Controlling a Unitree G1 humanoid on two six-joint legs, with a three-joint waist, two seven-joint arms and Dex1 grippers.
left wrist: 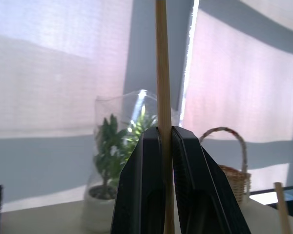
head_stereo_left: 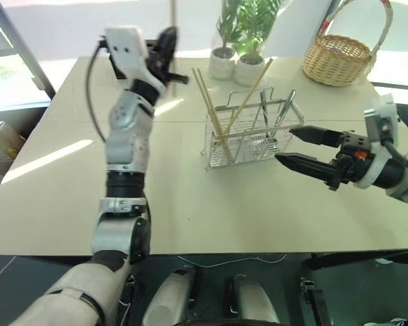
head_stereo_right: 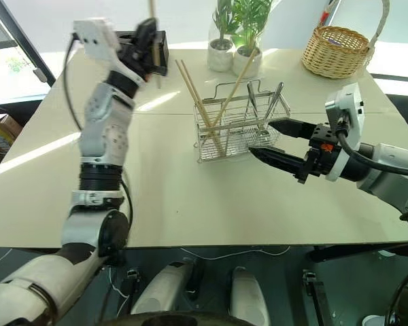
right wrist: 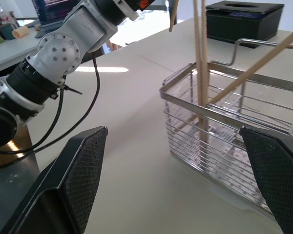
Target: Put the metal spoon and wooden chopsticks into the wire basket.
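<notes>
- Left gripper [left wrist: 165,146]: 2 black fingers clamped on 1 long pale tan wooden chopstick [left wrist: 161,73], raised high over the cream tabletop [head_stereo_left: 61,197] and clear of the rack's rim. Judged purpose of the height: room to tip the stick in from above.
- Stick position in the grip: pinched between the 2 inner finger faces along the centre line, running straight up past the fingertips [left wrist: 151,134], with a shorter length passing down between the finger bases. Hold appears firm, no visible tilt.
- Rectangular silver wire-mesh cutlery basket [head_stereo_left: 248,139]: standing upright near mid-table, ahead and right of the raised left arm, well apart from the held stick.
- Contents already in the basket: 3 pale wooden chopsticks [head_stereo_left: 214,112] leaning on the rim at angles, 2 toward the left end and 1 slanting across to the right; also slim shiny metal utensils [head_stereo_left: 285,109] at the right end, the metal spoon presumably among them, bowl not discernible.
- Right gripper [head_stereo_left: 300,147]: 2 black fingers spread wide, holding nothing, level and just beside the basket's right end. Judged purpose: standing ready to steady the basket. Contact not confirmed.
- Bystanders: woven tan wicker basket with hoop handle [head_stereo_left: 338,58] and 2 potted green plants [head_stereo_left: 239,41] at the far edge, uninvolved.
- Assessment: task near completion; held stick judged the last item outstanding.
</notes>
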